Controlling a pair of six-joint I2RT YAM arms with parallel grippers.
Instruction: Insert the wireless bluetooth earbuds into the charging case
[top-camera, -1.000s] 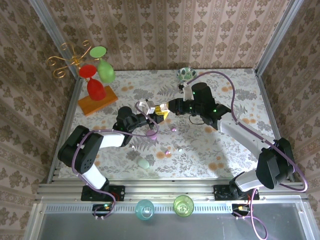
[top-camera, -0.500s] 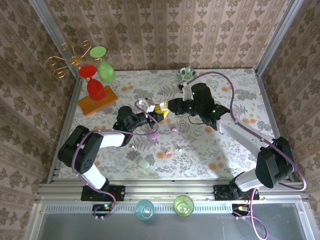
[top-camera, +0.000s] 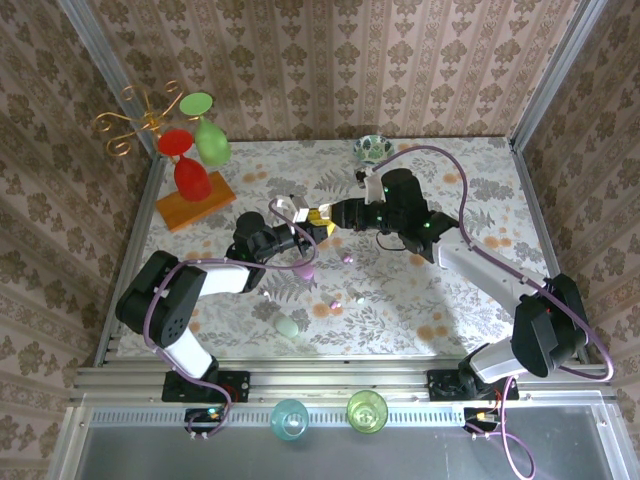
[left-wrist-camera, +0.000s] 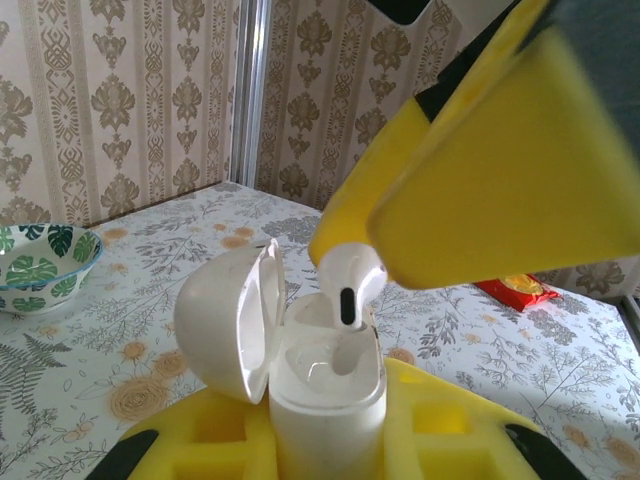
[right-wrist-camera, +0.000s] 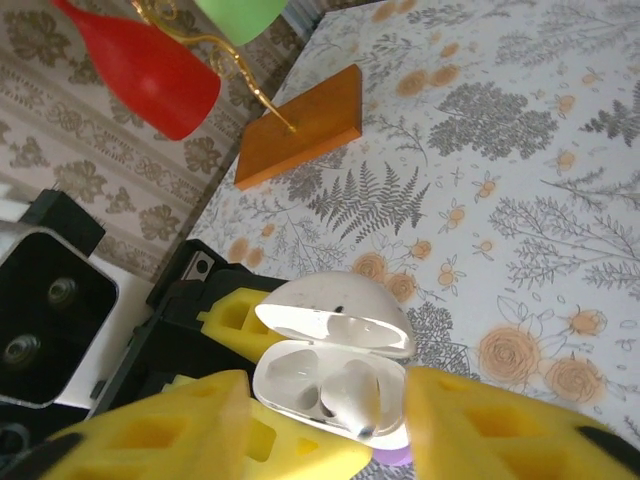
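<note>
left gripper (left-wrist-camera: 330, 442) is clamping the white charging case (left-wrist-camera: 328, 385) upright between its yellow pads, pressed tight on the lower body, with the lid (left-wrist-camera: 228, 322) hanging open to one side. One whitish earbud (left-wrist-camera: 352, 278) is sitting in the charging case, stem down in a socket, head sticking up above the rim and tilting a little. The right gripper (right-wrist-camera: 328, 395) is hovering at the charging case with its jaws spread. In the right wrist view its yellow fingers (right-wrist-camera: 170, 425) are standing on either side of the earbud with clear gaps, so it is pinching nothing. In the left wrist view one fingertip is showing right at the earbud's head; can't tell if it's touching. In the top view both grippers are meeting nose to nose over the middle of the flowered table (top-camera: 480, 290). Loose earbuds (top-camera: 347, 258) are lying on the table near the grippers, toward the front, apart from each other. A lilac case (top-camera: 303, 268) is lying just below the left gripper, and a green case (top-camera: 288, 326) is lying nearer the front edge. A leaf-pattern bowl (left-wrist-camera: 40, 265) is sitting at the back, and a wooden stand (right-wrist-camera: 300, 125) with a red glass (right-wrist-camera: 140, 60) is standing back left.
</note>
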